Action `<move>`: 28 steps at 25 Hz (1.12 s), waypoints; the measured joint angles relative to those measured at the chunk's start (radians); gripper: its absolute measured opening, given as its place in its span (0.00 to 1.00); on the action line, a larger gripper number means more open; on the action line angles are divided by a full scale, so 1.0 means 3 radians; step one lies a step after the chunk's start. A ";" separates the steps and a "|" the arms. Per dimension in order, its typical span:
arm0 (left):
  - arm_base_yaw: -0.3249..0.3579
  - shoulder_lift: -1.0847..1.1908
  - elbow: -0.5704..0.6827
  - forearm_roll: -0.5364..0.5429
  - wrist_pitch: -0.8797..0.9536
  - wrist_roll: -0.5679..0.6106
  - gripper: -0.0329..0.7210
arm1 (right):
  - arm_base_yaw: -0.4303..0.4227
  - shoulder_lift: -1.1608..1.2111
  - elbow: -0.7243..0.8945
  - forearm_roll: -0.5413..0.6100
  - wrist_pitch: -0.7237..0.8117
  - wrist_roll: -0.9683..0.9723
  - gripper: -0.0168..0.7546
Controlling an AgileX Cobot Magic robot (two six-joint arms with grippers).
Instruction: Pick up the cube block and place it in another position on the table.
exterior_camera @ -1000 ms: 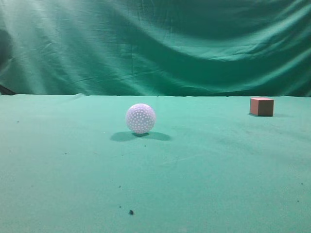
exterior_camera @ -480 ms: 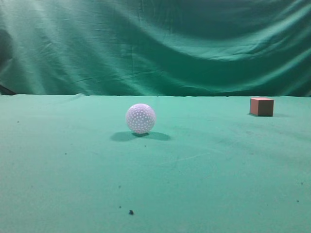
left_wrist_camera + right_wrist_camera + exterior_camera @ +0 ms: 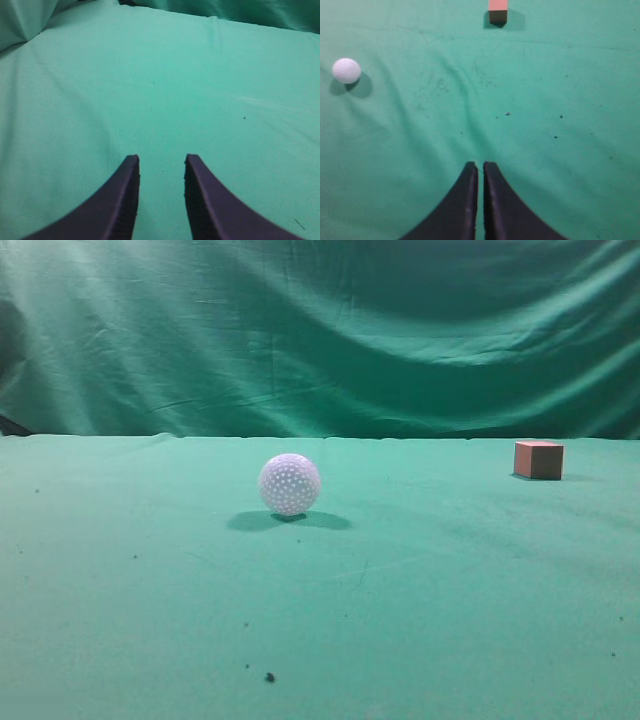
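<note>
The cube block (image 3: 538, 459) is reddish-brown with a lighter pinkish top. It sits on the green cloth table (image 3: 420, 600) at the far right. In the right wrist view the cube block (image 3: 498, 11) lies at the top edge, far ahead of my right gripper (image 3: 480, 165), which is shut and empty. My left gripper (image 3: 161, 159) is open and empty over bare green cloth (image 3: 165, 80); no cube shows in that view. Neither gripper shows in the exterior view.
A white dimpled ball (image 3: 289, 484) rests near the table's middle, left of the cube; it also shows in the right wrist view (image 3: 346, 70) at the left. A wrinkled green curtain (image 3: 320, 330) hangs behind the table. Dark specks (image 3: 269, 677) dot the cloth.
</note>
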 joint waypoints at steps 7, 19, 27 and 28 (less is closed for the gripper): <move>0.0000 0.0000 0.0000 0.0000 0.0000 0.0000 0.39 | -0.0084 -0.0369 0.0664 -0.0306 -0.0969 -0.0017 0.02; 0.0000 0.0000 0.0000 0.0000 0.0000 0.0000 0.39 | -0.0779 -0.2229 0.2507 -0.0189 -0.2440 0.0003 0.02; 0.0000 0.0000 0.0000 0.0000 0.0000 0.0000 0.39 | -0.0786 -0.2322 0.2831 -0.0055 -0.2481 0.0008 0.02; 0.0000 0.0000 0.0000 0.0000 0.0000 0.0000 0.39 | -0.0786 -0.2322 0.2831 -0.0050 -0.2456 0.0008 0.02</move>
